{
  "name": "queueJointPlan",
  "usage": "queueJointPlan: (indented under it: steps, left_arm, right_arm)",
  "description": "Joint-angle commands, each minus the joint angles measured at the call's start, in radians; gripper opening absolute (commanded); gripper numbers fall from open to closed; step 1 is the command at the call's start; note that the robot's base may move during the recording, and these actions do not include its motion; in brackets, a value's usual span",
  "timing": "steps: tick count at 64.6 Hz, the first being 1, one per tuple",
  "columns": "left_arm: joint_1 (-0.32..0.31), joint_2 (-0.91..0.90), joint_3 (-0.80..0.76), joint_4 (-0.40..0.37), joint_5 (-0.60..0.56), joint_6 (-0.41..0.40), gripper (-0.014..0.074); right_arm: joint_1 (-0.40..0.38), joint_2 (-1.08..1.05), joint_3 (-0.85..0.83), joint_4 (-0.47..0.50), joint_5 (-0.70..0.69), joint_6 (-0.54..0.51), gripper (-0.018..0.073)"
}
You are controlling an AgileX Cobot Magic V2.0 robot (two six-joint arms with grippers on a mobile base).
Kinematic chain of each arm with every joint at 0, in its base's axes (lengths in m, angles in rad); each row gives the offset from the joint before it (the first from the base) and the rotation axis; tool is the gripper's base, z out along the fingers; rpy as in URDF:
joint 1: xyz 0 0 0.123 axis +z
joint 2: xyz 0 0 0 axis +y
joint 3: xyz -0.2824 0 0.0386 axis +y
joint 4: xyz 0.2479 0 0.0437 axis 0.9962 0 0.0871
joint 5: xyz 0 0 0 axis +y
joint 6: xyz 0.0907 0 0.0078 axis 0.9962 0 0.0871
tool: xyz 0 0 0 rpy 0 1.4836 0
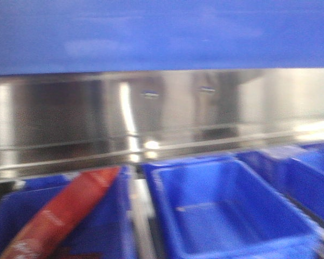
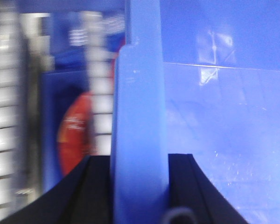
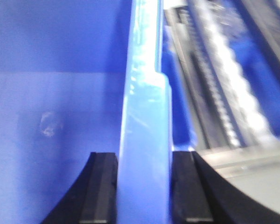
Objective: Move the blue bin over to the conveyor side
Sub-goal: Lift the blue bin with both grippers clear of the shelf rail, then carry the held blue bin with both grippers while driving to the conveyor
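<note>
The blue bin [image 1: 162, 32] fills the top of the front view as a broad, blurred blue wall hanging above the steel rail. In the left wrist view my left gripper [image 2: 140, 158] is shut on the bin's thick rim [image 2: 140, 107], one black finger [image 2: 100, 186] on each side. My right gripper [image 3: 143, 156] is shut the same way on the opposite rim [image 3: 144, 102], with the bin's inner floor [image 3: 51, 140] to its left. The conveyor rollers are in view.
A shiny stainless-steel rail [image 1: 162, 118] runs across below the held bin. Under it stand other blue bins [image 1: 227, 210]; the left one holds a long red packet [image 1: 65, 216]. A metal track [image 3: 224, 70] passes to the right of my right gripper.
</note>
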Motion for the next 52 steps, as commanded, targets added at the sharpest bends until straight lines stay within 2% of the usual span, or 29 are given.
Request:
queueJointPlan:
  steps: [1,52]
  left_arm:
    - [-0.007,-0.021,-0.010,-0.003,-0.087,-0.002,-0.0019]
    - [-0.007,-0.021,-0.010,-0.003,-0.087,-0.002,-0.0019]
  right_arm:
    - [0.001,-0.021,-0.011,-0.011,-0.087,-0.006,-0.0088]
    - [0.001,-0.021,-0.011,-0.011,-0.087,-0.006,-0.0088]
